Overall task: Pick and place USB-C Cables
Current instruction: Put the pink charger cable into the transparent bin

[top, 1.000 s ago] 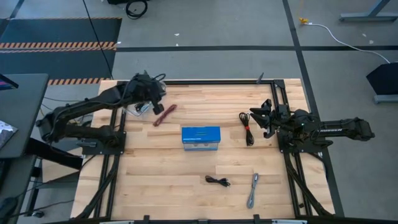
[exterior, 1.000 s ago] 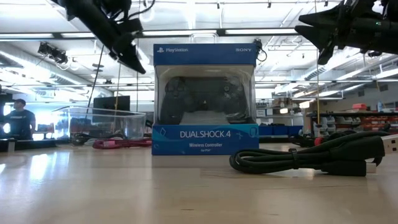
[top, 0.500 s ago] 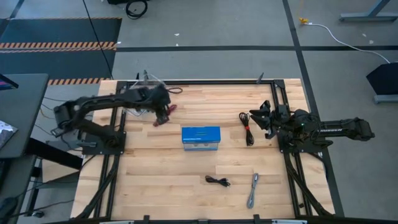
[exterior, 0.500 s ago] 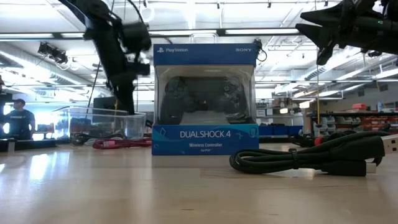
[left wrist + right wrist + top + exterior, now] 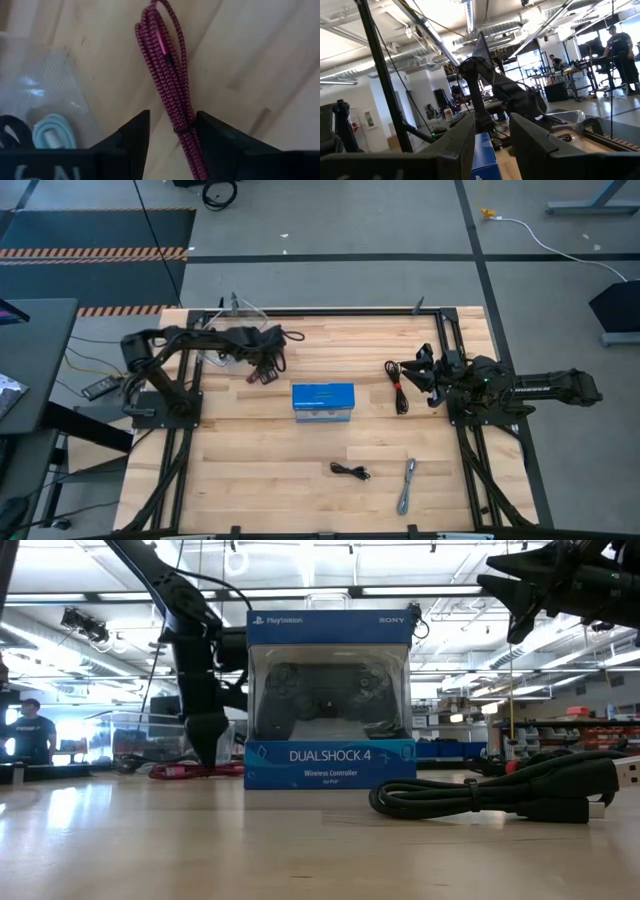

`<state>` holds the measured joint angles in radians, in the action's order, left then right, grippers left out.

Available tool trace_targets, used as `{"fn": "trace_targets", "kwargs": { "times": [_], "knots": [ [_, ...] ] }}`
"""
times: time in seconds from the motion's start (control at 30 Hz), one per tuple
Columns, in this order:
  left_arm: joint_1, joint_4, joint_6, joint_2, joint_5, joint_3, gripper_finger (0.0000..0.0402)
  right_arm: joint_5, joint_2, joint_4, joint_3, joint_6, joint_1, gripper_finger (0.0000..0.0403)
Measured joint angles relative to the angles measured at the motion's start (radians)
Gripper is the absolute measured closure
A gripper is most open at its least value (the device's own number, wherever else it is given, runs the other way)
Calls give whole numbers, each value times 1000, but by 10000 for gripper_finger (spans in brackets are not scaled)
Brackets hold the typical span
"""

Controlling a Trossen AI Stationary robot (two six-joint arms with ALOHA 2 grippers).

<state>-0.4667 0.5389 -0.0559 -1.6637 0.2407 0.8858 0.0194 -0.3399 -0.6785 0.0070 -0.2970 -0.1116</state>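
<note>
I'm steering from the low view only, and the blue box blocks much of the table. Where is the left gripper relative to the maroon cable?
Observer: The left gripper is open, its fingers straddling the maroon cable on the wood.
Operator: Anything close beside it?
Observer: The clear tub, holding a light blue cable.
Operator: And the right gripper?
Observer: The right gripper hangs beside a black cable, holding nothing.

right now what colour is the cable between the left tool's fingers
Maroon braided cable, clearest in the left wrist view.
</note>
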Motion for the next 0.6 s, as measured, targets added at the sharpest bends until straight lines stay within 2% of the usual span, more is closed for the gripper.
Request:
{"fn": "trace_targets", "kwargs": {
  "times": [0.13,0.27,0.4,0.6],
  "knots": [
    [1,-7,2,-29,67,2,235,0,0,0,0,4,0,276],
    [9,-7,18,-31,70,2,248,-1,0,0,0,36,0,276],
    [28,-6,23,-32,65,2,289,-42,0,0,0,79,0,276],
    [62,8,56,-29,37,2,379,-111,0,-15,0,119,-1,276]
  ]
}}
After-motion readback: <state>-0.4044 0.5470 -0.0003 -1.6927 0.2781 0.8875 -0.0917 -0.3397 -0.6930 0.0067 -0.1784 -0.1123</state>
